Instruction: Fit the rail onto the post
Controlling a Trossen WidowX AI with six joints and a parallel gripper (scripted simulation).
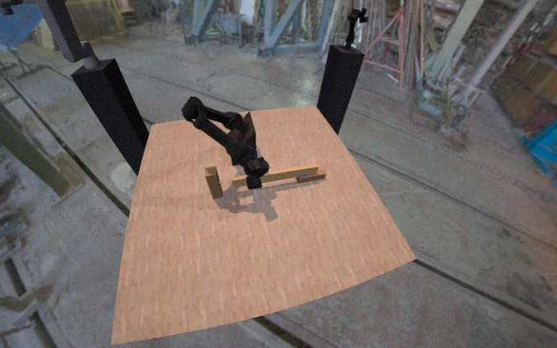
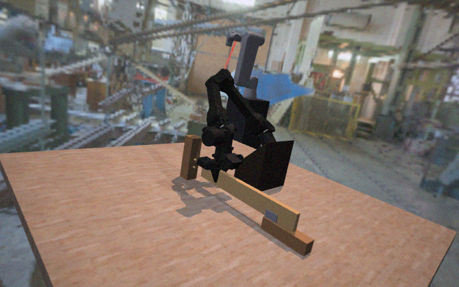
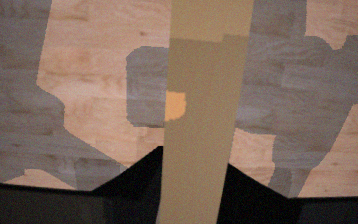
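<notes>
The pale wooden rail [image 1: 289, 173] [image 2: 252, 196] [image 3: 205, 75] stands on edge, its far end in the grey bracket [image 1: 301, 176] [image 2: 271, 215] on the low brown footboard block [image 1: 311, 177] [image 2: 287, 235]. My gripper [image 1: 253, 185] [image 2: 215, 176] [image 3: 181, 154] is shut on the rail close to its near end. That end looks raised off the table and the rail looks roughly level. The brown post [image 1: 214, 183] [image 2: 189, 158] stands upright beyond that end, with a gap between them. Its two pegs [image 2: 194, 163] stick out toward the rail and show in the gap. The rail's holes are hidden.
The arm's dark wedge-shaped base [image 1: 249, 129] [image 2: 274, 165] stands behind the rail on the wooden table [image 1: 250, 267] [image 2: 99, 220]. Two dark pedestals [image 1: 107, 103] [image 1: 340, 82] with other arms stand beyond the table's back edge. Shadows fall around the rail and post.
</notes>
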